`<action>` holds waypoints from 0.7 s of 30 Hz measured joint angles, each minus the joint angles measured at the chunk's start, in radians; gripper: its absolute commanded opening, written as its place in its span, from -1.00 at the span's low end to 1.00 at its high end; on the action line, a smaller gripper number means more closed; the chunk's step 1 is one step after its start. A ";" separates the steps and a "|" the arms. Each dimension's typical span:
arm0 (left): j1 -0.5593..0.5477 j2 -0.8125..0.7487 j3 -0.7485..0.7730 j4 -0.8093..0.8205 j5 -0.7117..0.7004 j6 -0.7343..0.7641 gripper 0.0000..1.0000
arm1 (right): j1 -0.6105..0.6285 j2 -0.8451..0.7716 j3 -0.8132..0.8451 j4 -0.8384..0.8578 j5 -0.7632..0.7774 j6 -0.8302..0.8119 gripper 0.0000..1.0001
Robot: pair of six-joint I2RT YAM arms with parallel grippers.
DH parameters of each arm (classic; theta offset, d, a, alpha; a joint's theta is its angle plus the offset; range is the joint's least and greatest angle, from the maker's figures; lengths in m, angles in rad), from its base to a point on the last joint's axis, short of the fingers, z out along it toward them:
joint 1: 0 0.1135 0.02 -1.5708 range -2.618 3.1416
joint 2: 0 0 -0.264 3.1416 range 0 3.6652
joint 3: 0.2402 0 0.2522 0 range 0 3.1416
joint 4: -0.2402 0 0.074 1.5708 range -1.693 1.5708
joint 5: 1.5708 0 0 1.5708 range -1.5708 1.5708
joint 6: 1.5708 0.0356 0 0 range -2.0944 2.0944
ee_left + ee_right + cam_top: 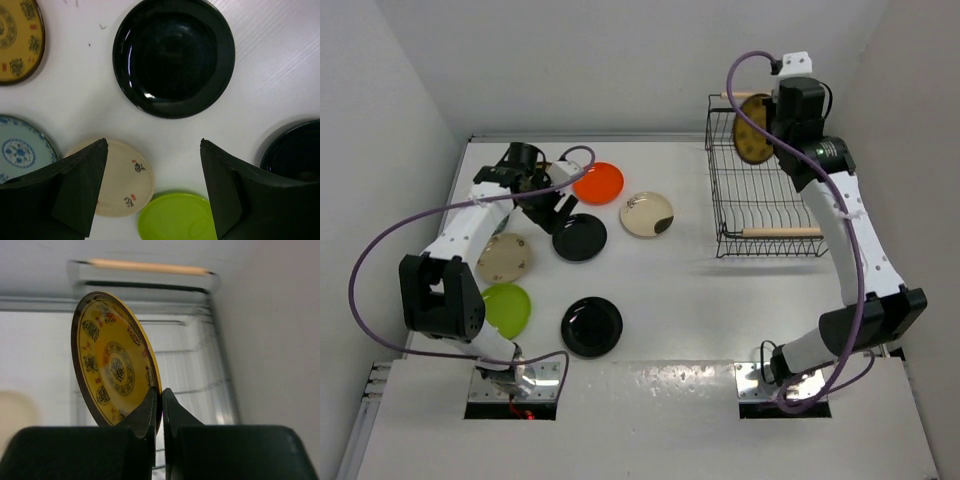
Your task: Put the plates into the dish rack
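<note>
The right gripper (161, 390) is pressed together on the lower rim of a gold patterned plate (112, 365), pinching it so that it stands on edge, leaning a little, with its decorated face toward the wrist camera. From above, this plate is over the far end of the dish rack (760, 200), just beside the far wooden handle (728, 96). It is held clear of the wires. The rack holds no plates. The left gripper (557, 215) hangs with its fingers spread wide and nothing between them, over the edge of a black plate (582, 238) on the white table (680, 300). An orange plate (599, 182) lies just beyond that gripper, and a cream plate (647, 214) with a dark patch lies to the right of it, between the black plate and the rack. A beige plate (505, 257) rests beside the left arm, with a lime green plate (508, 308) nearer the base and a second black plate (591, 326) to the right of the green one. The left wrist view also shows a teal plate (20, 150) and a second gold patterned plate (17, 40) lying flat at its left edge. The beige and lime green plates touch each other.
</note>
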 measured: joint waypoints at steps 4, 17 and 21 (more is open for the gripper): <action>-0.021 0.094 0.069 0.000 0.015 0.000 0.59 | -0.083 0.006 -0.114 0.063 0.185 -0.172 -1.00; -0.033 0.294 0.323 0.008 0.018 0.015 0.59 | -0.182 0.068 -0.521 0.511 0.414 -0.591 -1.00; -0.025 0.336 0.331 0.000 0.021 0.015 0.59 | -0.204 0.101 -0.553 0.567 0.433 -0.610 -1.00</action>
